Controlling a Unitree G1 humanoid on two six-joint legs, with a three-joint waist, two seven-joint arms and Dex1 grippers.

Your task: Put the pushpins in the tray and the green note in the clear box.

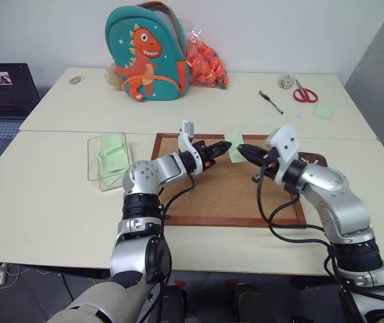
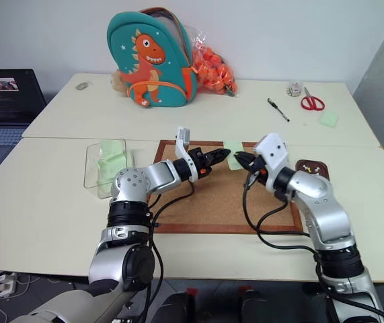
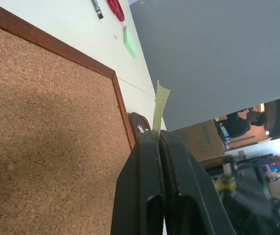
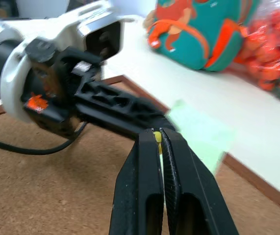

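Above the far edge of the cork board point(image 1: 225, 192), my left gripper point(image 1: 226, 145) is shut on one edge of the pale green note point(image 1: 236, 147), which stands up from its fingertips point(image 3: 155, 139). My right gripper point(image 4: 158, 133) faces it tip to tip and is shut on a small yellowish pushpin point(image 4: 156, 136), right in front of the note point(image 4: 198, 134). The dark brown tray point(image 1: 315, 160) lies on the table just right of the board, behind my right wrist. The clear box point(image 1: 96, 165) sits left of the board with pale green slips inside.
On the far table are a teal dinosaur backpack point(image 1: 148, 54), a bag of orange balls point(image 1: 206, 62), a pen point(image 1: 270, 101), red scissors point(image 1: 304, 93) and a pale green pad point(image 1: 323, 111). A laptop point(image 1: 3, 101) stands at far left.
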